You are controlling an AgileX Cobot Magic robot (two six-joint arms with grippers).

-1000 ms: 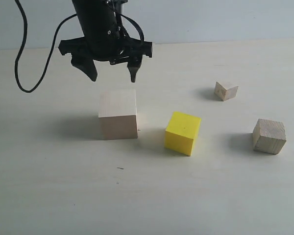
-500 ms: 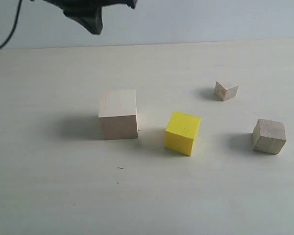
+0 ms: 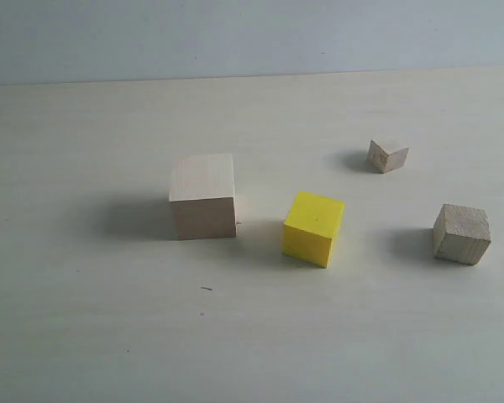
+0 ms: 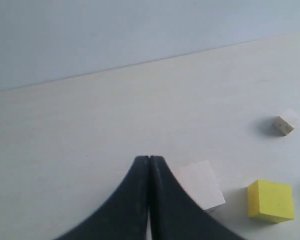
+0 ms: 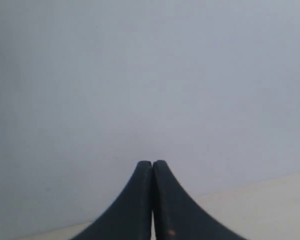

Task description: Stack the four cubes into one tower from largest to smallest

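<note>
Standing flat on the table (image 3: 109, 336), the large cube (image 3: 202, 197) serves as the landmark. All four cubes sit singly, each apart from the others.

In the exterior view the yellow cube (image 3: 313, 227) is near the large cube, to its right and a little closer to the camera, turned at a slight angle, with a gap of bare table between them. The medium cube (image 3: 461, 233) lies well to the right of the large cube, past the yellow one. The small cube (image 3: 387, 155) is also right of the large cube but farther back, toward the wall (image 3: 235, 34).

Neither arm shows in the exterior view. In the left wrist view the left gripper (image 4: 149, 160) hangs above the table with its jaws pressed together, holding nothing; the large cube (image 4: 202, 184) is partly hidden behind one finger, with the yellow cube (image 4: 271, 201) to its right and the small cube (image 4: 283, 125) farther back. The right gripper (image 5: 152, 163) is likewise closed and empty, facing the wall.
</note>
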